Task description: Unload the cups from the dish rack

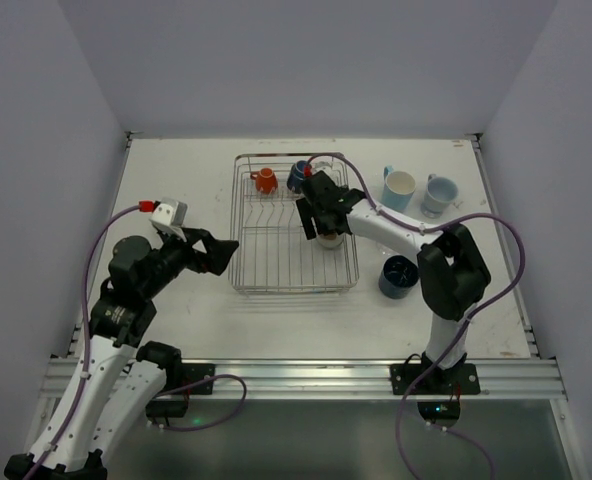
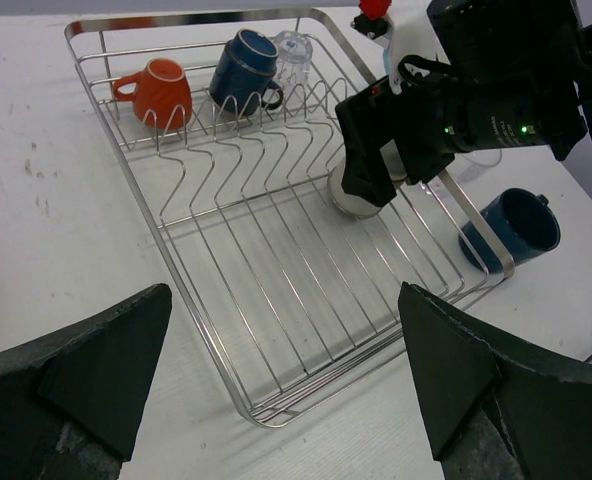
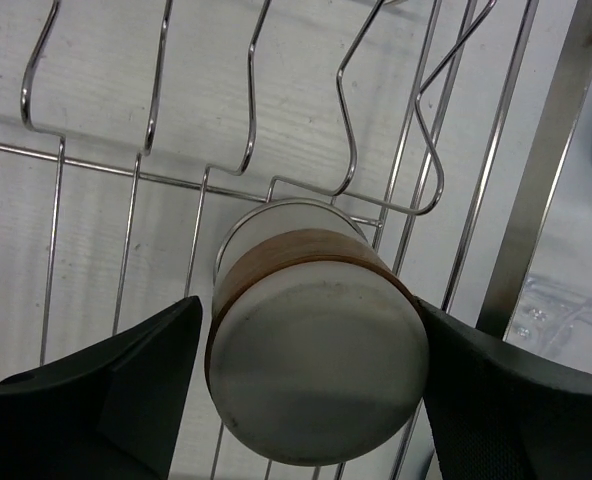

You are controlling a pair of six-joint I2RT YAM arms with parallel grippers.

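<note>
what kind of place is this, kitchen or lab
Most likely a robot lab test cell, not a kitchen: plain white walls box in a white table, the left arm and right arm are mounted on an aluminium rail, and the dish rack looks staged.

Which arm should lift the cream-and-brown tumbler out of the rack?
Right. The right gripper has its fingers on either side of the cream-and-brown tumbler inside the dish rack; whether they touch it is unclear. The left gripper is open outside the rack's left edge, across the rack from that tumbler.
</note>
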